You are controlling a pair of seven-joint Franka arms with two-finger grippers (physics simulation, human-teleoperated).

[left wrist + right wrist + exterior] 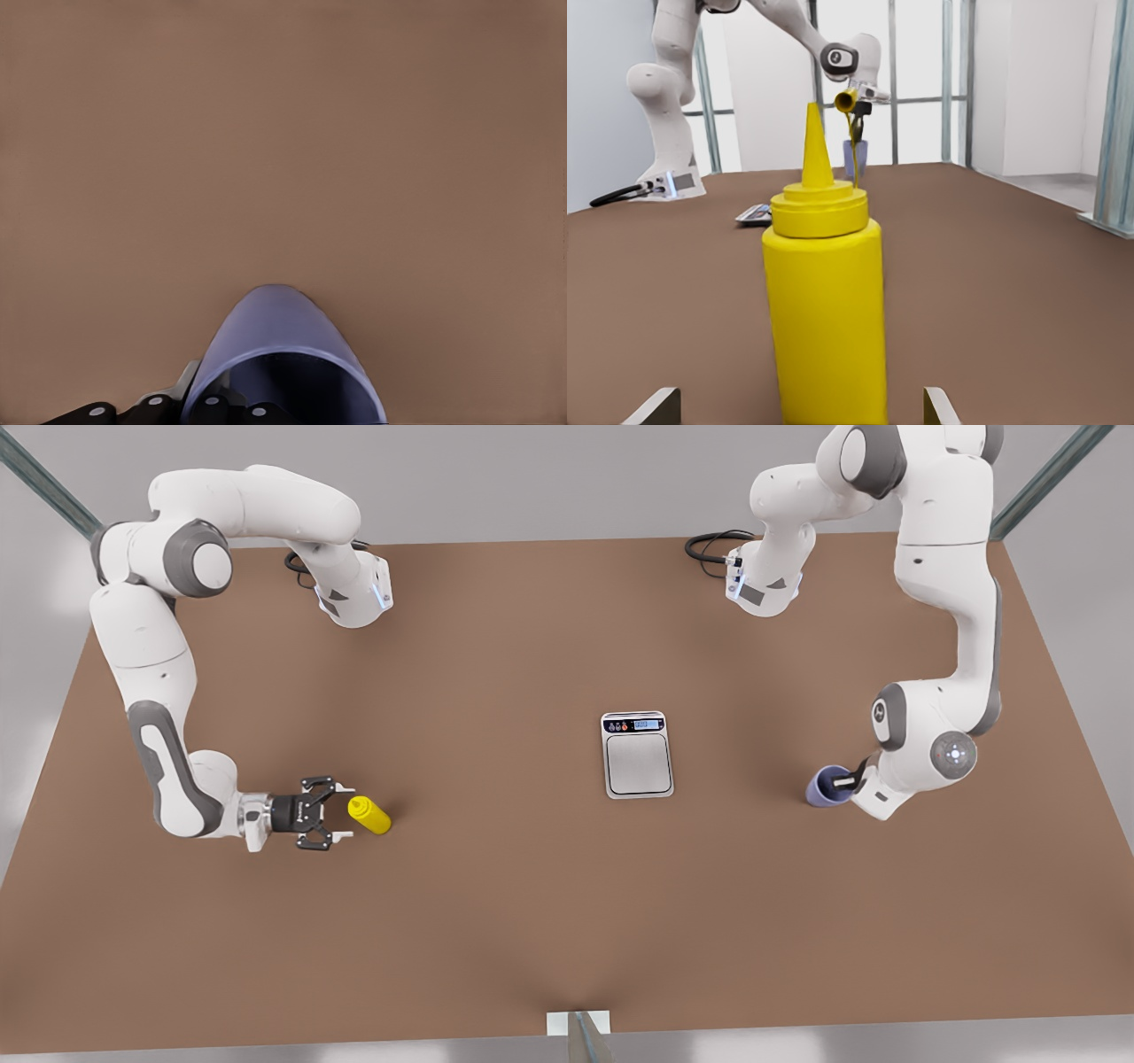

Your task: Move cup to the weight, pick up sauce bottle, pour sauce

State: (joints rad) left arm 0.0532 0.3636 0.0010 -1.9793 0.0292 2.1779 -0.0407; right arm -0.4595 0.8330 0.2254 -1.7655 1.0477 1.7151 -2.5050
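one cup held by left end effector; one sauce bottle just ahead of wide-open right end effector fingers.

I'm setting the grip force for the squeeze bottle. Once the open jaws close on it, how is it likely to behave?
The sauce bottle stands upright, tall and narrow, just in front of the right gripper's open jaws, so an off-centre touch could tip it. Its smooth round body may slip or turn. If soft, as squeeze bottles usually are, it could dent under hard pressure.

Sauce bottle: bright yellow, plain, nozzle cap same yellow. Cup: lavender-blue, darker inside. Scale: silver-grey plate, dark display strip; button colours possibly red and blue. Table: uniform brown.
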